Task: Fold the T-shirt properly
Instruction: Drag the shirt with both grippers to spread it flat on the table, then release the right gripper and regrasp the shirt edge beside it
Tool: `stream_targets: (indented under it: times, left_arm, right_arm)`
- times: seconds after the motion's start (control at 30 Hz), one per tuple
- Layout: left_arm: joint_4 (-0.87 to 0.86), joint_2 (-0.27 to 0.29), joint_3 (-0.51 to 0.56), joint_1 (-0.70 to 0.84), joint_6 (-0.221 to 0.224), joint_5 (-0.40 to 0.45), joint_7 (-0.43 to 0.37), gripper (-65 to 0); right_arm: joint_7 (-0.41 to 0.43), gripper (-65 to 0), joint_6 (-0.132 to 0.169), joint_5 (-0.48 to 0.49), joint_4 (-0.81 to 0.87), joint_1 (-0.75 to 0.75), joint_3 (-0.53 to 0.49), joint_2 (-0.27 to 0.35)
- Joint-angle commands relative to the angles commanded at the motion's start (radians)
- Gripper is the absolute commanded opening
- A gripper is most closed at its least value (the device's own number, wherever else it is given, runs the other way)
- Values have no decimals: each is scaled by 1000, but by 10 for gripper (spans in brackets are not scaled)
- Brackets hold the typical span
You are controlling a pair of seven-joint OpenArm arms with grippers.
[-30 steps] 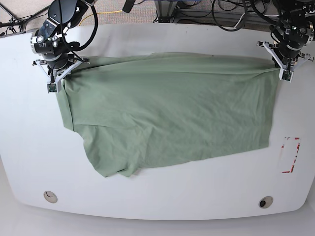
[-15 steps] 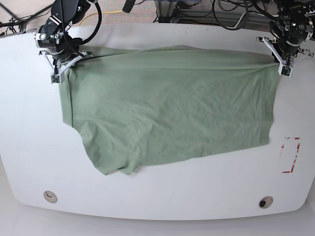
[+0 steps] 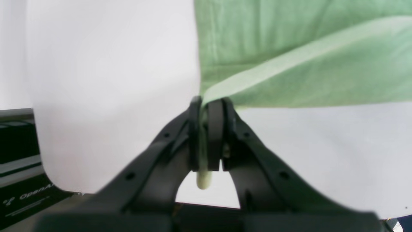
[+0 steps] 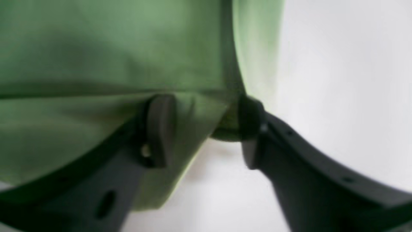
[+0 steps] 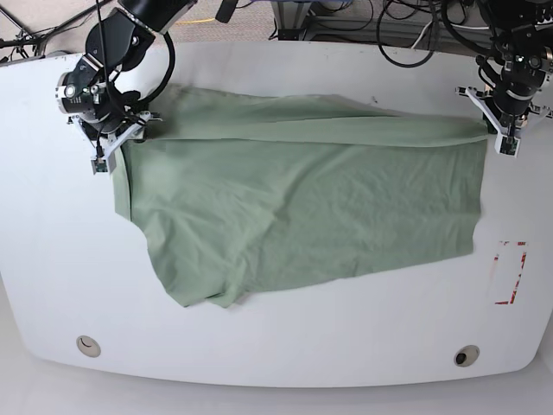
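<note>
The pale sage-green T-shirt (image 5: 302, 207) lies spread on the white table (image 5: 276, 346), with a narrow band folded over along its far edge. My left gripper (image 5: 503, 143) is at the shirt's far corner on the base view's right. In the left wrist view it (image 3: 206, 106) is shut on that corner of the shirt (image 3: 289, 64). My right gripper (image 5: 108, 156) is at the far corner on the base view's left. In the right wrist view its jaws (image 4: 206, 129) stand apart, with shirt cloth (image 4: 96, 48) lying between them. Collar and label are hidden.
A red-and-white marking (image 5: 510, 272) is on the table at the right. Two round holes (image 5: 87, 346) (image 5: 467, 355) sit near the front edge. Cables and frame rails run behind the table's far edge, close to both grippers.
Both grippers carried the shirt's far edge back, then came forward a little. The far edge now lies as a folded band, and the shirt's left side has shifted slightly right.
</note>
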Motion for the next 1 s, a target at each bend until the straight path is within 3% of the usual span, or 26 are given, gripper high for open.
stream_targets:
  times: [0.1, 0.3, 0.57, 0.67, 1.0]
  left_arm:
    - [-2, -3, 0, -2, 0, 0, 0, -646]
    - [-2, -3, 3, -3, 0, 0, 0, -646]
    - [-3, -3, 6, -8, 0, 2, 0, -646]
    - [-3, -3, 6, -9, 0, 2, 0, -646]
    - [-3, -3, 8, -9, 0, 2, 0, -646]
  right_arm:
    - [-43, -152, 0, 130, 3, -2, 51, 41]
    - [-183, -149, 0, 399, -2, -52, 181, 95]
    - [-226, -149, 0, 697, -3, -226, 230, 115]
    - [-226, -149, 0, 753, -3, -278, 213, 109]
    - [-226, -149, 0, 758, -115, -322, 201, 69]
